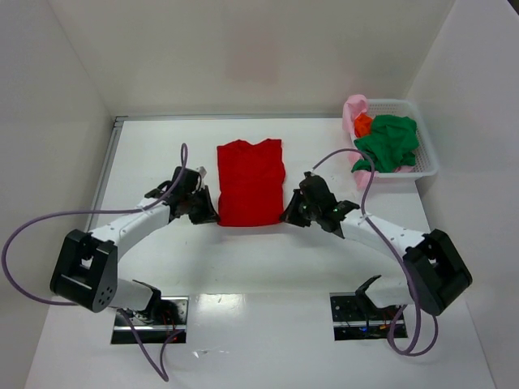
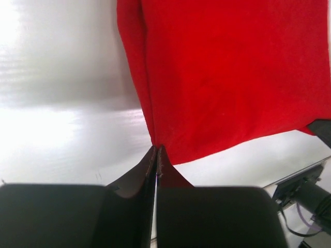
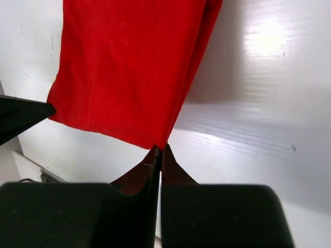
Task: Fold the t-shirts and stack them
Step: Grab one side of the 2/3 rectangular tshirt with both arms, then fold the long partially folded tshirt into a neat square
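Observation:
A bright red t-shirt (image 1: 251,182) lies flat in the middle of the table, folded into a long rectangle with its collar at the far end. My left gripper (image 1: 207,212) is shut on its near left corner; in the left wrist view the gripper's tips (image 2: 156,148) pinch the corner of the red cloth (image 2: 232,77). My right gripper (image 1: 290,212) is shut on the near right corner, where the right wrist view shows its tips (image 3: 161,147) meeting the red cloth (image 3: 129,67). A dark green t-shirt (image 1: 389,142), a pink one (image 1: 354,109) and an orange one (image 1: 362,123) lie crumpled in the basket.
The white lattice basket (image 1: 427,160) stands at the table's far right corner. White walls close in the table at the back and on both sides. Purple cables loop out from both arms. Two dark base plates sit at the near edge.

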{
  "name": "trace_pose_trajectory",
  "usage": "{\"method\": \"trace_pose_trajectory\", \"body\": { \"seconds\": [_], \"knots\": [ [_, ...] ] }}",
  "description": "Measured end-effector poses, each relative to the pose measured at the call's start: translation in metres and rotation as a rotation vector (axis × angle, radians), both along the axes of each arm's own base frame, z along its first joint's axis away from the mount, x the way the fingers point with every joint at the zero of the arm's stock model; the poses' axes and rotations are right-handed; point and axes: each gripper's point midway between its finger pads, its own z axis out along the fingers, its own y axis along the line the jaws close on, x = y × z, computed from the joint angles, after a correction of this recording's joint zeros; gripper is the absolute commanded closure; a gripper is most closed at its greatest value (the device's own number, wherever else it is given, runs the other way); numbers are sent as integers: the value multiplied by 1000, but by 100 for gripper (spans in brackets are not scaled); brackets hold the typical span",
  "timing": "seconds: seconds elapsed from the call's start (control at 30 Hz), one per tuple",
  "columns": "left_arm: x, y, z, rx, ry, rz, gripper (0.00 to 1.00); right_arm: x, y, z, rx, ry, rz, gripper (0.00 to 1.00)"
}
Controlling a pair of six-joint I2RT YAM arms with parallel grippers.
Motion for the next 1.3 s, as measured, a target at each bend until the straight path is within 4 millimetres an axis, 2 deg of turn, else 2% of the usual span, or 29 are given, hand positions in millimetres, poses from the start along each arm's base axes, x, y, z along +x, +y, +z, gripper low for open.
{"method": "trace_pose_trajectory", "body": {
  "seconds": [0.1, 0.2, 0.3, 0.47, 0.63, 0.8, 0.93, 1.1, 1.3],
  "knots": [
    [-11, -3, 0, 18, 9, -9, 100, -11, 0, -1, 2, 11, 4, 100],
    [-25, -3, 10, 16, 1, -10, 100, -28, -1, 5, 17, 12, 19, 100],
    [-35, 0, 35, -13, -53, 10, 100, -41, -3, 21, 56, -11, 19, 100],
    [-49, 8, 84, -77, -186, 37, 100, -50, -8, 64, 146, -100, -3, 100],
    [-49, 10, 106, -76, -216, 46, 100, -44, -13, 87, 150, -148, -39, 100],
    [-28, 9, 114, -37, -221, 66, 100, -18, -18, 97, 114, -176, -77, 100],
    [1, 3, 113, -4, -211, 59, 100, 14, -26, 93, 61, -178, -111, 100],
    [43, 3, 101, 36, -183, 63, 100, 51, -29, 82, 15, -166, -126, 100],
    [88, 14, 81, 59, -143, 94, 100, 94, -21, 69, -8, -155, -115, 98]
  ]
}}
